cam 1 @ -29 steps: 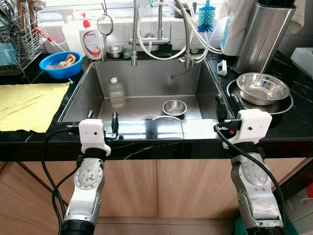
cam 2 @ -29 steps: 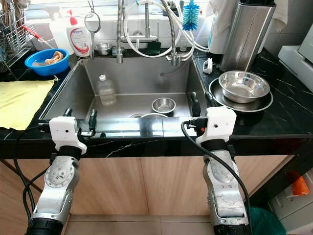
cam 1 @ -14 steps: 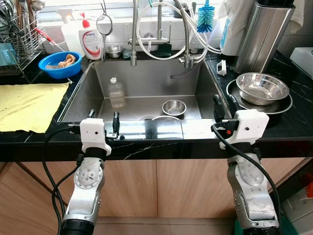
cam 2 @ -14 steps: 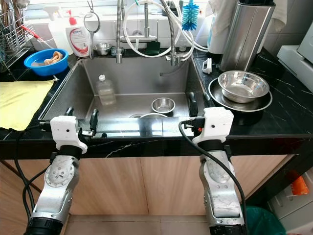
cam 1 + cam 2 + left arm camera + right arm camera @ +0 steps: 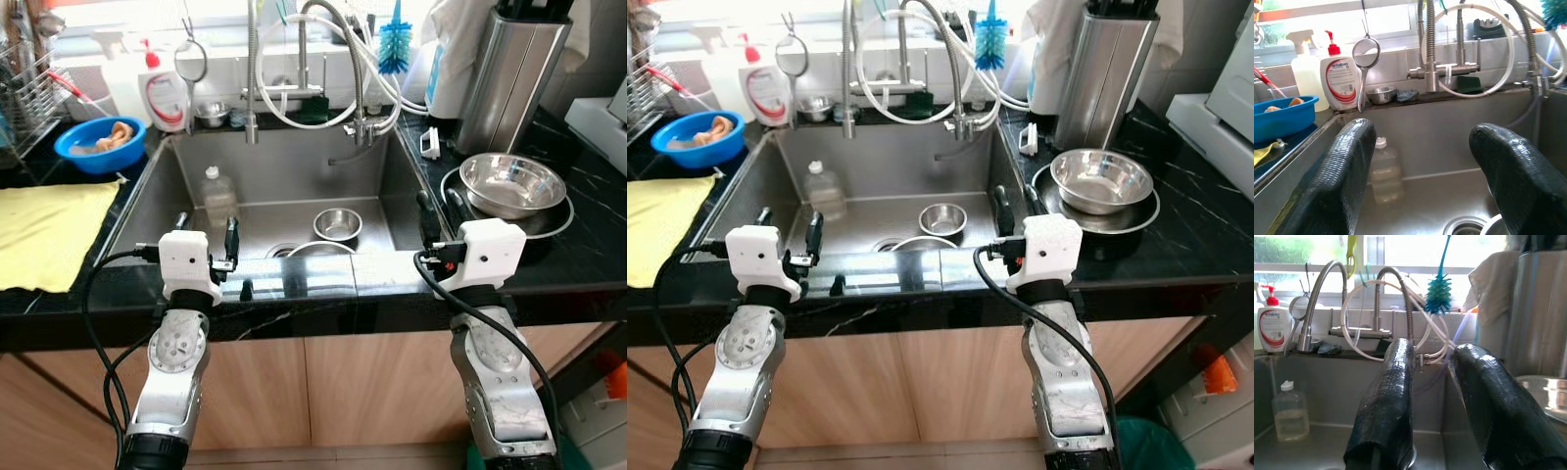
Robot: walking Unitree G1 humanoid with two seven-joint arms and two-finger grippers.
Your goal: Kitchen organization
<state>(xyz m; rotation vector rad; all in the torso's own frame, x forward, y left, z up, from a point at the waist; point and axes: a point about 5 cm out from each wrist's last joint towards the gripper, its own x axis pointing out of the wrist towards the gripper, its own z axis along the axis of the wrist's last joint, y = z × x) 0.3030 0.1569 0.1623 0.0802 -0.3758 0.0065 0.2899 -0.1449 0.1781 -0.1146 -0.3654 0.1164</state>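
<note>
Left eye view: both claws, left claw [image 5: 204, 228] and right claw [image 5: 434, 211], hang open and empty over the sink [image 5: 294, 171]. Reaching down for the small bowl [image 5: 337, 224] between the two claws, a finger could clip the desk [image 5: 578, 255] edge or knock the bottle [image 5: 219, 196] over.

Black, white-veined marble counter [image 5: 578, 245] frames a steel-grey sink [image 5: 294, 171], with a yellow cloth [image 5: 44, 235] lying at nine o'clock and a bright blue bowl [image 5: 98, 147] at ten. A white soap bottle [image 5: 165, 93] with red pump and label stands at eleven, a turquoise brush [image 5: 395, 44] hangs at one, and a shiny silver bowl [image 5: 509, 184] sits at three.
</note>
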